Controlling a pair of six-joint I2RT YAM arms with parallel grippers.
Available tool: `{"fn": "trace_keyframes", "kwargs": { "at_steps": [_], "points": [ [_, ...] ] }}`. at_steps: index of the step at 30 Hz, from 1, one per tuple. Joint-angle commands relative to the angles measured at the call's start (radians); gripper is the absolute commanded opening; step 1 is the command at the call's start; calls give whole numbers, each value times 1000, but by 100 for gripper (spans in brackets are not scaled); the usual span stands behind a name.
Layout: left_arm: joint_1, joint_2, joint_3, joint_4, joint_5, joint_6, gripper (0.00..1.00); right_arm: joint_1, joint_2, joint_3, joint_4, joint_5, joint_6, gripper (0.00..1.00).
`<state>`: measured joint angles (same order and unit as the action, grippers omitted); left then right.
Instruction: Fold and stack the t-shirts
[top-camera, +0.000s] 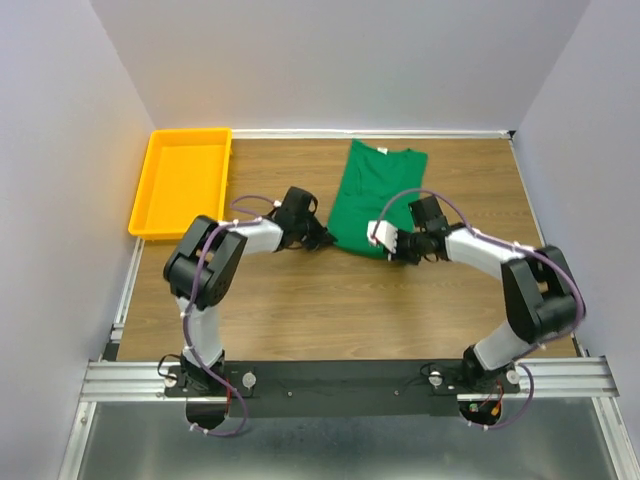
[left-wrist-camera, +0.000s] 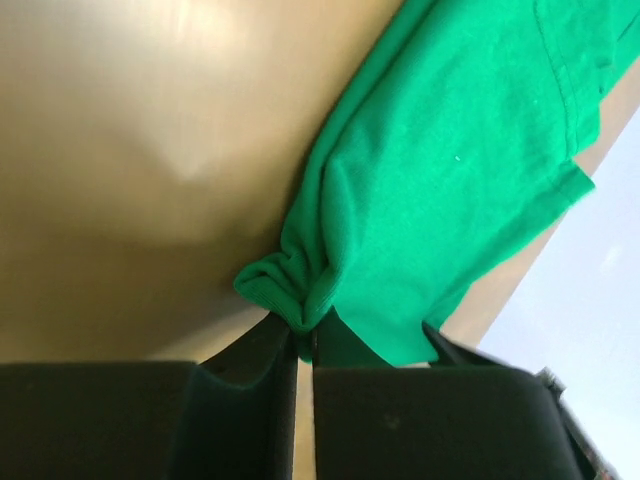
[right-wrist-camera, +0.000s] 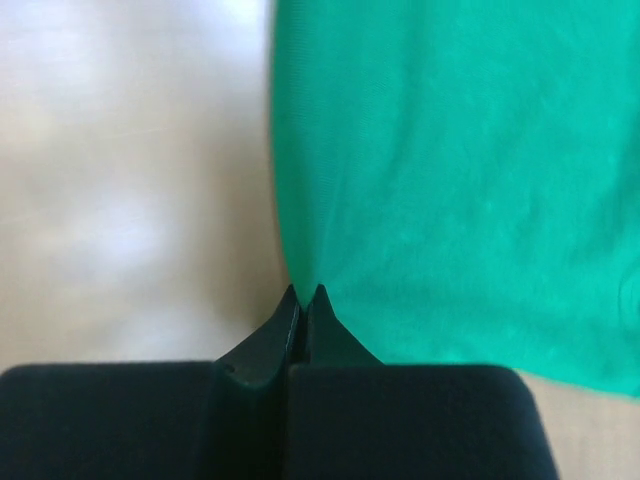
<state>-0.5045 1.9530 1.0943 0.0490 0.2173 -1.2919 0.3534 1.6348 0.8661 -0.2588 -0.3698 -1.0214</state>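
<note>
The green t-shirt (top-camera: 375, 195) lies on the wooden table, folded into a long strip that runs away from me. My left gripper (top-camera: 325, 240) is at its near left corner. In the left wrist view, this gripper (left-wrist-camera: 305, 335) is shut on a bunched fold of the t-shirt (left-wrist-camera: 450, 180). My right gripper (top-camera: 385, 248) is at the near right corner. The right wrist view shows its tips (right-wrist-camera: 303, 292) pressed together on the very edge of the t-shirt (right-wrist-camera: 450, 180), with the cloth running down between them.
A yellow tray (top-camera: 185, 180) stands at the back left of the table, left of my left arm. White walls close in the table on the left, back and right. Bare wood (top-camera: 350, 310) lies between the shirt and the arm bases.
</note>
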Motion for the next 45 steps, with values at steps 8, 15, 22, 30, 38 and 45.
{"fn": "trace_keyframes", "kwargs": {
  "at_steps": [8,15,22,30,38,45],
  "points": [
    [-173,-570,-559,29,102,-177,0,165,-568,-263,-542,-268,47,1],
    [-151,-597,-437,40,48,-158,0,151,-563,-142,-496,-144,158,1],
    [-74,-346,-89,34,54,-20,0,-12,-433,72,-413,-57,98,1],
    [-22,-5,278,89,168,35,0,-191,-98,313,-333,-75,95,0],
    [-6,309,640,175,234,16,0,-255,89,470,-254,-23,181,1],
    [-3,418,746,385,220,-78,0,-303,131,513,-120,20,296,1]
  ]
}}
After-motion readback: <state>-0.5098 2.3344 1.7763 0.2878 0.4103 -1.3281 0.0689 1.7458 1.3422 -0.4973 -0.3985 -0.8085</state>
